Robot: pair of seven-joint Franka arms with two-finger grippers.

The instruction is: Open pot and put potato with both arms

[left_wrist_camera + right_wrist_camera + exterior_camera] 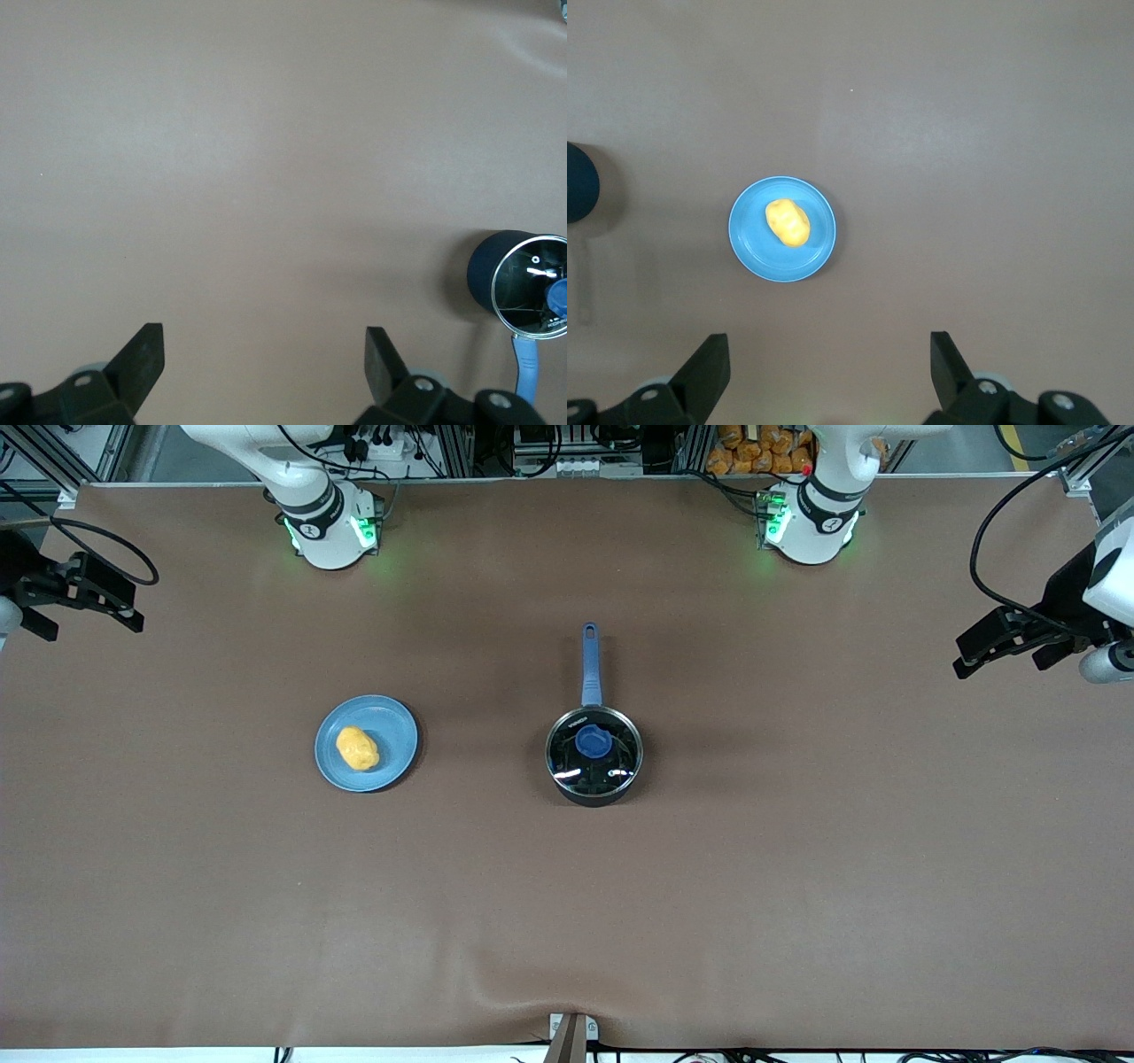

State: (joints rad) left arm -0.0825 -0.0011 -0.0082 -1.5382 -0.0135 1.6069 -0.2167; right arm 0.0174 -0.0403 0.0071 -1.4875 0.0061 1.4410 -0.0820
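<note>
A: Where did your saucepan (594, 755) stand?

B: Near the table's (567, 903) middle, glass lid (594, 749) seated, its blue knob (593, 741) centred; the long blue handle (590, 664) pointed toward the robots' bases. In your left wrist view the pot (518, 283) appeared at the frame's edge, so its lid detail was probably only partly legible there.

A: And the potato (357, 748)?

B: It lay on the light-blue plate (395, 731), beside the saucepan toward the right arm's end of the table, well apart from it.

A: Your grippers?

B: The left gripper (1001, 644) hung over the left arm's end of the table, fingers spread wide, holding nothing. The right gripper (84, 598) hung over the right arm's end, likewise spread wide and empty. Both arms waited.
</note>
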